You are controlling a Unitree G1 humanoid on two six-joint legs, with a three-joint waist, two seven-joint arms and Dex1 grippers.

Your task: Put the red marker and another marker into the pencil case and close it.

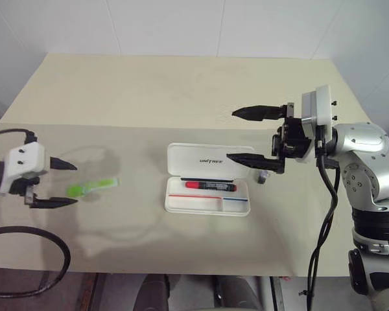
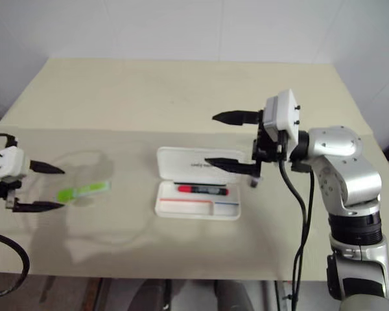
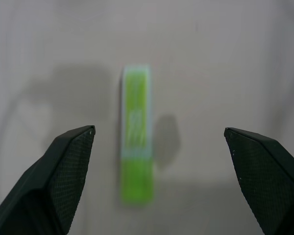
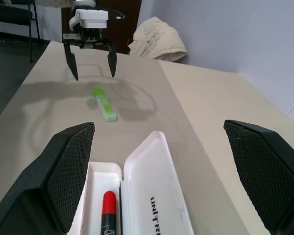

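Left wrist view puts the light green marker (image 3: 136, 161) lying flat on the table (image 1: 149, 84), centred between my spread, empty left gripper (image 1: 59, 183) fingers. The red marker (image 1: 209, 186) already lies in the open pencil case (image 1: 207, 206). To grip well I should descend straight, keeping the barrel crosswise to my jaws, then close mid-barrel. My right gripper (image 1: 245, 135) hangs released above the case lid.

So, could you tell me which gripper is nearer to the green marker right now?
Left. The left gripper hangs open right by the green marker. The right gripper is open too, far off above the pencil case.
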